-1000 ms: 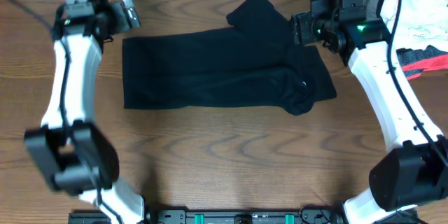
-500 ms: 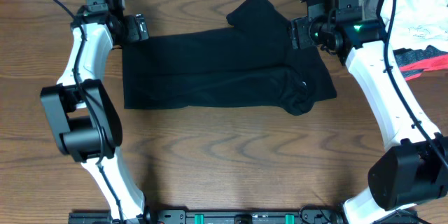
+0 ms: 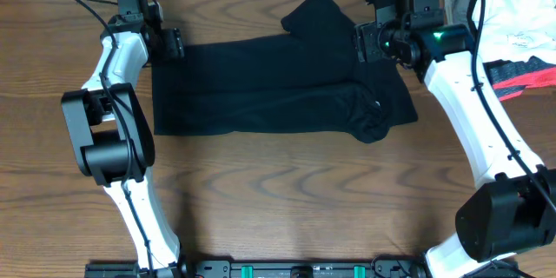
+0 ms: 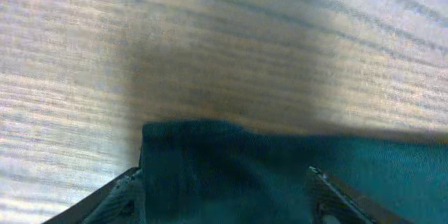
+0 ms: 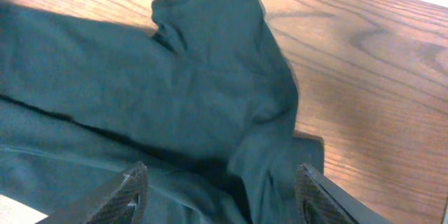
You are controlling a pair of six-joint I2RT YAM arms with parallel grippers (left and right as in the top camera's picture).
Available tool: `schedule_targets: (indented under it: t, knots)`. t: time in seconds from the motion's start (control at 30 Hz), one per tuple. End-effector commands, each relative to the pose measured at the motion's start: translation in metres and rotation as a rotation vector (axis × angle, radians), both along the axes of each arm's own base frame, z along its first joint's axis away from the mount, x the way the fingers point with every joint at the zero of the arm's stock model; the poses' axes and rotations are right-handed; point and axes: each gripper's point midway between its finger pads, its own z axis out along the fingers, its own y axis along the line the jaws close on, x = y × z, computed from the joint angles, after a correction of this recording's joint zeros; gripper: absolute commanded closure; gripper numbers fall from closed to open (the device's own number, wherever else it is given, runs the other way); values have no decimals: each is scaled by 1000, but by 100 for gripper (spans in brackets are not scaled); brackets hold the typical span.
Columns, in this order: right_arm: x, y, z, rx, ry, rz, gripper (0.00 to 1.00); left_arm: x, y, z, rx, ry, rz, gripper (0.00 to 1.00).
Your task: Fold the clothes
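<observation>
black shirt [image 3: 261, 87] is lying by the far edge of the worktop [image 3: 278, 191]. left end effector [image 3: 174, 42] and right end effector [image 3: 363, 42] are hanging over it, both with fingers apart.

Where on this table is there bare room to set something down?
The front half of the table is bare wood, between the black garment and the near edge. The back is crowded: the left gripper and right gripper at the garment's far corners, a clothes pile at back right.
</observation>
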Motion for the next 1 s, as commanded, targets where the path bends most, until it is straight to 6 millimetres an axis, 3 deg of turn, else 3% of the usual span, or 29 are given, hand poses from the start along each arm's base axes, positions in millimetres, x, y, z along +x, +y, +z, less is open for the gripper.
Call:
schedule_targets:
  t: [0.0, 0.13, 0.4, 0.53, 0.6, 0.63, 0.83, 0.97]
  knots:
    - [1, 8, 8, 1, -21, 29, 35, 4, 3, -21, 5, 18, 0, 28]
    - [0, 9, 8, 1, -21, 31, 37, 6, 6, -32, 18, 23, 11, 36]
    - [1, 9, 9, 2, -23, 32, 38, 10, 22, -31, 103, 8, 53, 46]
    - [1, 9, 9, 2, -24, 32, 40, 10, 20, -33, 101, 12, 50, 65]
    - [1, 10, 9, 2, -24, 34, 40, 10, 19, -33, 101, 13, 47, 91]
    - [1, 10, 9, 2, -24, 34, 40, 9, 18, -34, 101, 15, 45, 94]
    - [1, 10, 9, 1, -27, 34, 43, 9, 8, -34, 101, 22, 27, 94]
    - [11, 11, 18, 6, -80, 28, 54, 3, 7, -26, 102, 37, 27, 94]
